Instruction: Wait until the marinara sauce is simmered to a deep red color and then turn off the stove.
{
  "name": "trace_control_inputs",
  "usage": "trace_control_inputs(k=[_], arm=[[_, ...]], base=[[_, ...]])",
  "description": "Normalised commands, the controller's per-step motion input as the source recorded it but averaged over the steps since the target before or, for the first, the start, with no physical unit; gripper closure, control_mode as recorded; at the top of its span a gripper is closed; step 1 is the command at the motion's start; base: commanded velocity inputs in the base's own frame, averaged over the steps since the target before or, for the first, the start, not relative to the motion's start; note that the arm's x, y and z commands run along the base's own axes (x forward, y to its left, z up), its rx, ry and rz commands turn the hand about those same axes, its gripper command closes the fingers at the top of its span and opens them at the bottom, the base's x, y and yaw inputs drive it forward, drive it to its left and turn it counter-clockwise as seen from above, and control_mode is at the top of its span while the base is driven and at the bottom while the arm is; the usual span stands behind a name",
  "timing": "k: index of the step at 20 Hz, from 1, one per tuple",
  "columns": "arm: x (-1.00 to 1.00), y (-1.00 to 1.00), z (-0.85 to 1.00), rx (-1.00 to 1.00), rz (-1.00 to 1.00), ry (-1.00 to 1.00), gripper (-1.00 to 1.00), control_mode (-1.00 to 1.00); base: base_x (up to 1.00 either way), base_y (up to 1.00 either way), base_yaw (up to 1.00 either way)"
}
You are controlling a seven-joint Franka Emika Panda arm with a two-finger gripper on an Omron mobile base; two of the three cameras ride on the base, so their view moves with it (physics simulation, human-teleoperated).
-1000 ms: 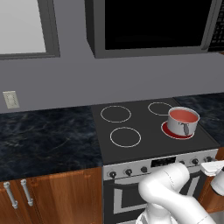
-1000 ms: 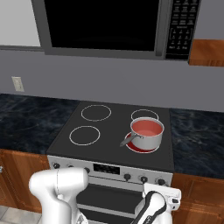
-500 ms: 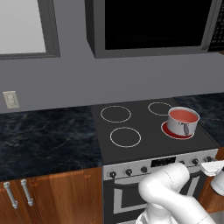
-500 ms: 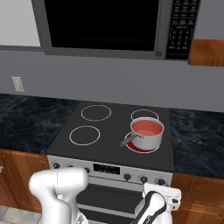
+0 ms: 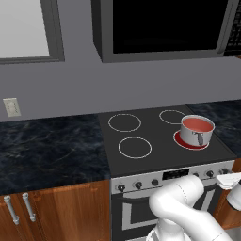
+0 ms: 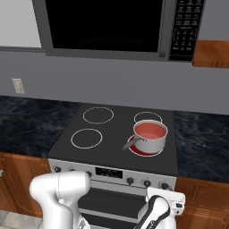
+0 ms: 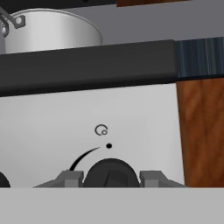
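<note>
This is a home kitchen. A black glass stove (image 6: pixel 112 134) sits between dark marble counters (image 5: pixel 47 150), with wooden cabinets (image 5: pixel 52 212) under them and a black microwave (image 6: pixel 107 27) mounted above the stove, on a grey wall.

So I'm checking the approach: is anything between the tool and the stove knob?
Nothing visible. In the hand view the black knob sits directly between the tool fingertips on the stove front panel.

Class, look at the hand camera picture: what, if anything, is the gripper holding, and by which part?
The gripper has its fingertips on either side of a black stove knob, at its rim; whether they actually press it cannot be told.
</note>
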Motion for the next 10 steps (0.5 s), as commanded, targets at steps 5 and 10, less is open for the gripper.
trace_control_inputs(k=[5,10], arm=[[0.0,0.0,0.0,0.0,0.0,0.0,1.0,-1.0],[0.0,0.0,0.0,0.0,0.0,0.0,1.0,-1.0]], base=[[0.0,0.0,0.0],[0.0,0.0,0.0]])
